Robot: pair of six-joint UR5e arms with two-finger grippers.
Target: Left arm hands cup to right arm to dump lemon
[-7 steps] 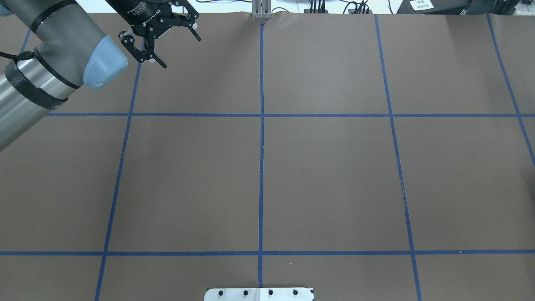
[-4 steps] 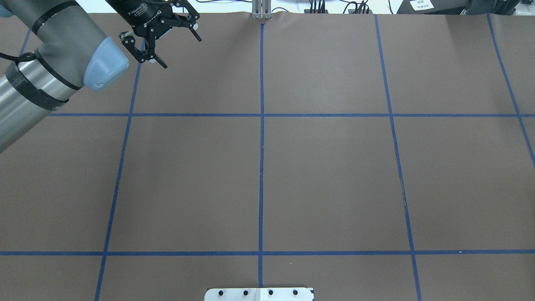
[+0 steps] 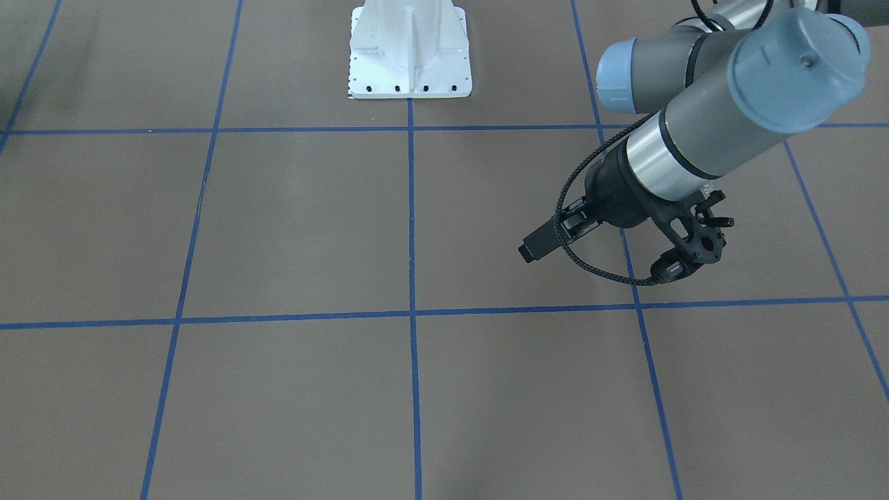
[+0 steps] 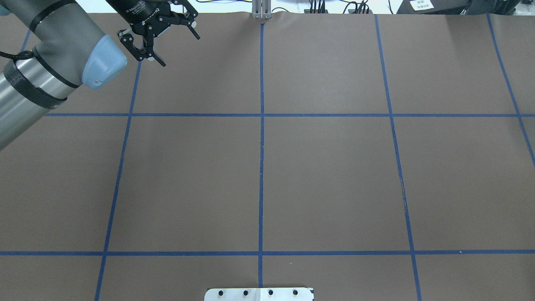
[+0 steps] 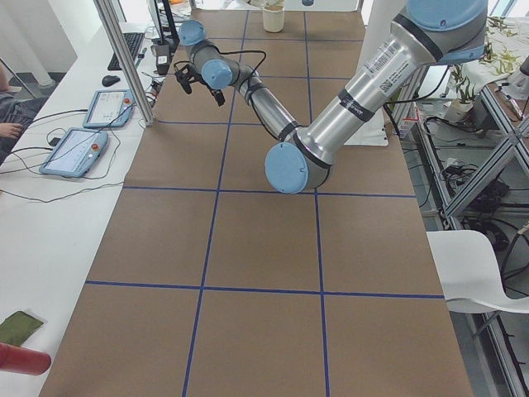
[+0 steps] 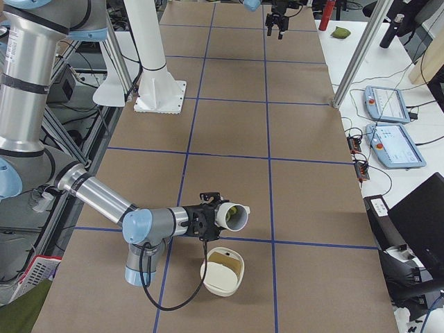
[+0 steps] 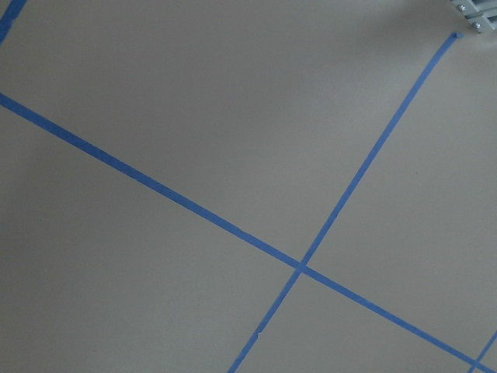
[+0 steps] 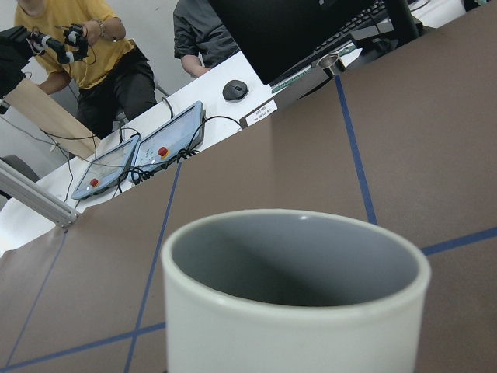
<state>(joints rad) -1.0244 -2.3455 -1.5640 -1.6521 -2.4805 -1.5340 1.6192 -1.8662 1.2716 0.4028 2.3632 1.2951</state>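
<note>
Cup sits at the tip of my right gripper, held clear of the table, out at my right end. It is tipped onto its side with the long axis about level. The mouth points toward the operators' side, away from my base. Lemon shows just inside the mouth. Cream bowl stands on the table just beside.

Right finger spread: cannot tell.

Left gripper is spread wide, over the far left corner. Since a second ago it has stayed still, with the same spread.
</note>
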